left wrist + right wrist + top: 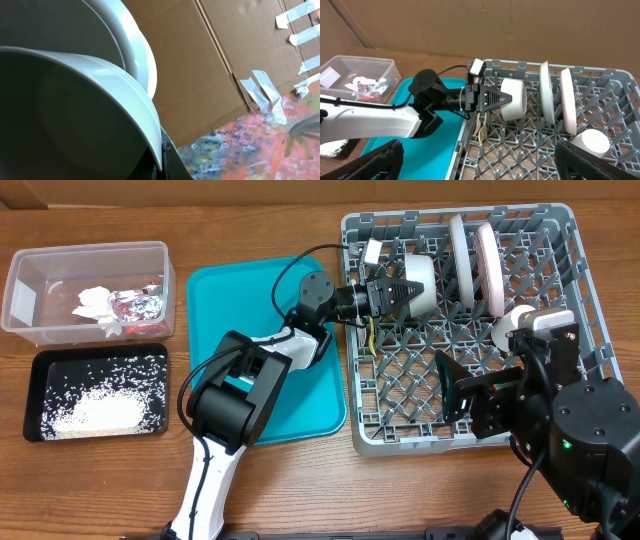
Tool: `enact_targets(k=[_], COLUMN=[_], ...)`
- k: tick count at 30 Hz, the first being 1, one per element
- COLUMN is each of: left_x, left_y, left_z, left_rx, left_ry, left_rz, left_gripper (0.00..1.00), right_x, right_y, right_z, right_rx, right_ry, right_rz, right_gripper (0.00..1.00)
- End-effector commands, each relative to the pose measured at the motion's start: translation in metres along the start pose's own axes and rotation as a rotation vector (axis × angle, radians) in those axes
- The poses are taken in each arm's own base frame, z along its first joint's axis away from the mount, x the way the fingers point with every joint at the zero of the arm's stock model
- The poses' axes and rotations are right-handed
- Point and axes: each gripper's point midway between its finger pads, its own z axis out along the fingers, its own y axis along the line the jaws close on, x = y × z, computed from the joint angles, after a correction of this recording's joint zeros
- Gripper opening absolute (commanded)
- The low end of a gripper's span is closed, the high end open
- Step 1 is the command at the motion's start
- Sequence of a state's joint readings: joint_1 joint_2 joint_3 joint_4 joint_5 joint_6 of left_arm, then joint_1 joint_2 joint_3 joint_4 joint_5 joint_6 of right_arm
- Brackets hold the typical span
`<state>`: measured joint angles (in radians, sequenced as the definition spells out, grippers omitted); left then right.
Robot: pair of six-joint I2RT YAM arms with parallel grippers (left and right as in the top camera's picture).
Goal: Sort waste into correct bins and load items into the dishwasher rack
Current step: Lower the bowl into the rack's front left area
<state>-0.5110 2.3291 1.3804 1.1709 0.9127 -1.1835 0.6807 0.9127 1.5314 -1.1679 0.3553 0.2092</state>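
The left claw (402, 292) is clamped on the rim of the white bowl (422, 282), holding it on edge over the rack (400, 395) at upper middle, probably to slot it between pegs beside the upright plates (460, 255). The right claw (455, 392) hangs spread and empty at lower right.

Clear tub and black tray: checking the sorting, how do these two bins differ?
The clear tub is see-through and deeper; the black tray is dark and shallow. The tub holds a napkin and foil wrapper; the tray holds rice grains. Both are rectangular, left of the teal tray.
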Motion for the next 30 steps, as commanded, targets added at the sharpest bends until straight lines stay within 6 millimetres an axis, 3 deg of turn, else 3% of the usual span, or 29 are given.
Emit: enact_targets(k=[1, 5, 15, 16, 17, 20, 25, 30], left_x=[0.006, 0.005, -0.002, -0.002, -0.003, -0.005, -0.014, -0.018], left_y=[-0.001, 0.000, 0.005, 0.005, 0.005, 0.002, -0.006, -0.004], left_z=[0.000, -0.004, -0.020, -0.022, -0.023, -0.028, -0.035, -0.042], left_rx=[0.012, 0.015, 0.011, 0.012, 0.012, 0.027, 0.055, 0.051], left_ry=[0.023, 0.033, 0.053, 0.057, 0.060, 0.070, 0.052, 0.054], left_rz=[-0.018, -0.016, -0.030, -0.029, -0.029, -0.018, -0.012, -0.028], left_gripper=[0.06, 0.16, 0.24, 0.28, 0.42, 0.62, 0.72, 0.89], right_x=[-0.004, -0.004, -0.004, -0.004, -0.004, -0.004, -0.004, -0.004], right_y=[-0.002, -0.002, -0.002, -0.002, -0.002, -0.002, -0.002, -0.002], right_z=[-0.004, -0.004, -0.004, -0.004, -0.004, -0.004, -0.004, -0.004], right_rx=[0.006, 0.006, 0.006, 0.006, 0.006, 0.006, 0.006, 0.006], right_ry=[-0.020, -0.020, -0.020, -0.020, -0.020, -0.020, -0.020, -0.020], right_rz=[0.007, 0.007, 0.007, 0.007, 0.007, 0.007, 0.007, 0.007], right_gripper=[1.00, 1.00, 1.00, 1.00, 1.00, 1.00, 1.00, 1.00])
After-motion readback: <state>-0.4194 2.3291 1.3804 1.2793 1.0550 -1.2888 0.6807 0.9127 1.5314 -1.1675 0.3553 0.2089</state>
